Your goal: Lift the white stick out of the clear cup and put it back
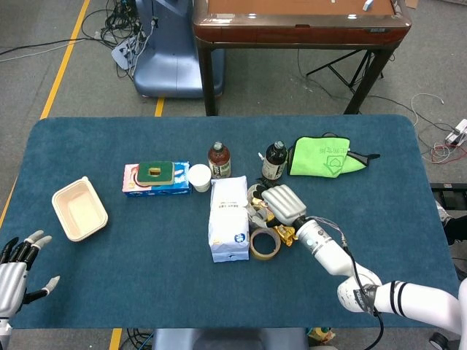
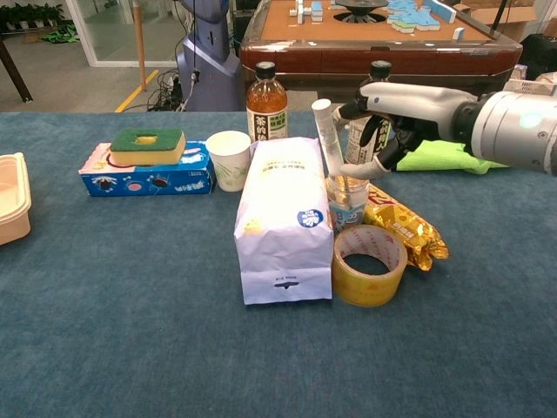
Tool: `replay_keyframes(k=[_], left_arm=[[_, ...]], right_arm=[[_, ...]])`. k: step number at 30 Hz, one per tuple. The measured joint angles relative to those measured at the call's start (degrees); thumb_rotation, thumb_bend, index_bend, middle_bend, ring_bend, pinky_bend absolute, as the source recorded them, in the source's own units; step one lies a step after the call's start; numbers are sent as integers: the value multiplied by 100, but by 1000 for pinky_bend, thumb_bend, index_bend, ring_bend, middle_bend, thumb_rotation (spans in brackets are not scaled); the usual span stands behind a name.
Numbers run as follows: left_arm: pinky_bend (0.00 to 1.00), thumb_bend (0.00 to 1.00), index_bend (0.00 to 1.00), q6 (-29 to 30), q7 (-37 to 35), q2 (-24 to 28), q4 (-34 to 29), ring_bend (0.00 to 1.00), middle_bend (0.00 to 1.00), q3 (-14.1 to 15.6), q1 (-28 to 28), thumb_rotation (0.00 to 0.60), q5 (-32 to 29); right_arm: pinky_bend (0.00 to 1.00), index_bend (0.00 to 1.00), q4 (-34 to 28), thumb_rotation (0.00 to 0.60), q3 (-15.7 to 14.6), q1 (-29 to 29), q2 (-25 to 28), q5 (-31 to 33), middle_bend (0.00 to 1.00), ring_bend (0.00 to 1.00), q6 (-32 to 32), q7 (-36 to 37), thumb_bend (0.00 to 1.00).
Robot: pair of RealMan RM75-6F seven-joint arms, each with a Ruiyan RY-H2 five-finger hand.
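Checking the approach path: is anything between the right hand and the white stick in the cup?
Nothing: in the chest view the right hand sits just beside the white stick, a bare gap between them.

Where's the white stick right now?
In the chest view the white stick stands tilted in the clear cup, just right of the white bag, with the right hand close beside its upper part.

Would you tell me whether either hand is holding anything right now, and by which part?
Nothing is held: the right hand is open beside the white stick, and the left hand is open.
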Motion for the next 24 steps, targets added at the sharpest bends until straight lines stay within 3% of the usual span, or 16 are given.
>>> replay_keyframes(k=[6,24], left_arm=[[34,229,173,194,-211,-138,646,159,98,61,142,600,112],[34,230,173,132,63,-120,525,159,97,-1,133,600,91]], right_arm=[[245,422,57,600,-36,55,-43,14,292,106,5,18,437],[244,495,116,600,-134,132,-62,139,351,141,21,25,514]])
